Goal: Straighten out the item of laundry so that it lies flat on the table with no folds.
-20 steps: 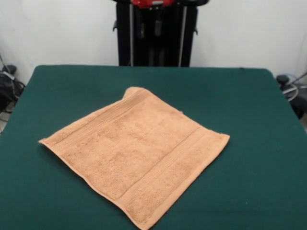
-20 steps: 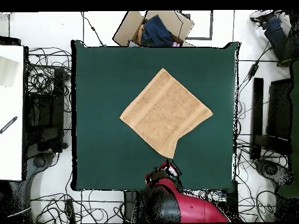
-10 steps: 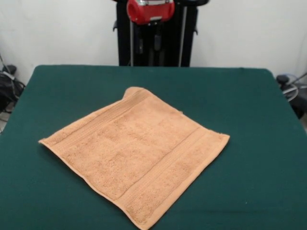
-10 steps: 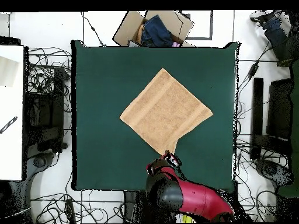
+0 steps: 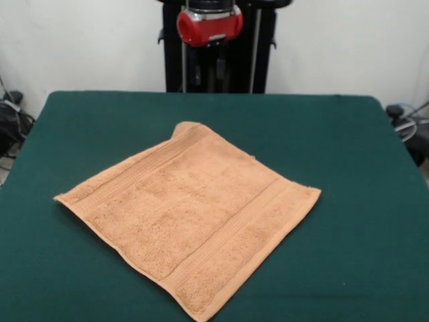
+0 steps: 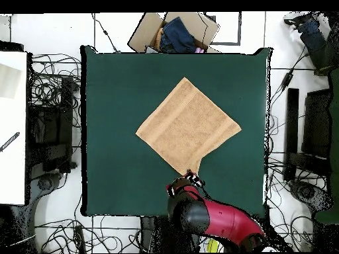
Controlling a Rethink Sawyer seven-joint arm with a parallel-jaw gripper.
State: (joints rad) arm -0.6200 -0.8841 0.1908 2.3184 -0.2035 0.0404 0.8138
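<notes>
On the green table (image 5: 348, 154) in the front view, peach towel (image 5: 188, 215) lies mid-table as a diamond, mostly flat, 2 woven bands visible. Far corner near the robot looks folded under or rounded off; nearest corner is cut off by the bottom edge. Red arm head (image 5: 209, 23) sits above the far table edge; gripper itself not resolvable here. Cables at both sides.

Overhead: towel (image 6: 187, 127) central on table (image 6: 112, 165), nothing on it. Gripper (image 6: 187, 182) sits just beside the towel's robot-side corner, apparently over the tip; whether its fingers are spread or closed, can't tell. Cardboard box (image 6: 173, 31) with dark clothes beyond the far edge. Cable tangles all round.
</notes>
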